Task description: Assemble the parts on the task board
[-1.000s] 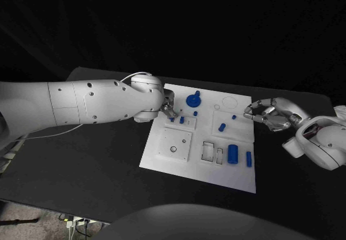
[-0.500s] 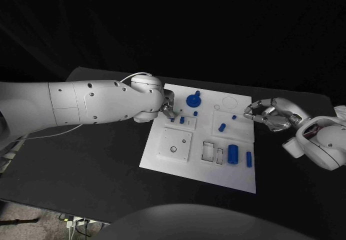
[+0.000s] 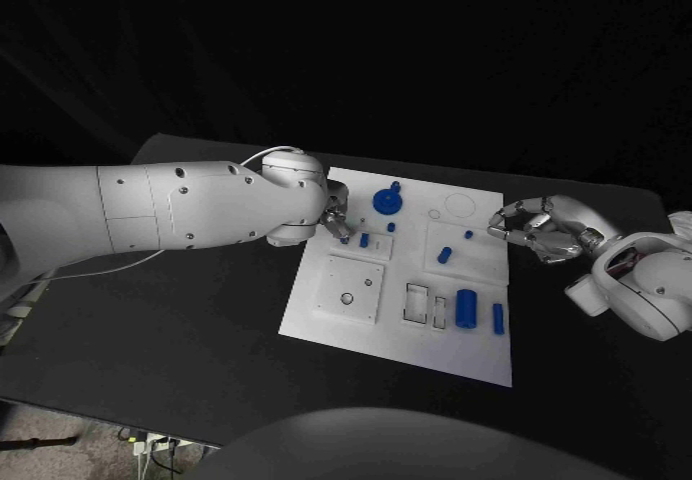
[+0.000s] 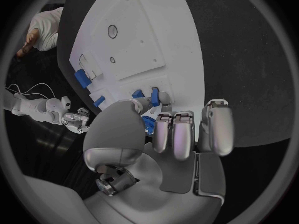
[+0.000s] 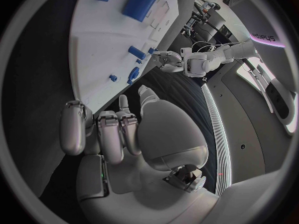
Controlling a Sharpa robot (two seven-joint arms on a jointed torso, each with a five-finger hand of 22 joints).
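Your left hand sits low over the far-left part of the white task board, fingertips down among 2 small blue pegs; whether it pinches one or only touches it, I cannot tell, so a slightly tilted peg could jam at its hole or tip over if you press now. Further right, the blue knob, the large blue cylinder and the slim blue pin lie untouched on the board. Your right hand hovers just off the board's right edge, fingers curled in on nothing, and a careless reach from there could nudge the board and shift every loose part.
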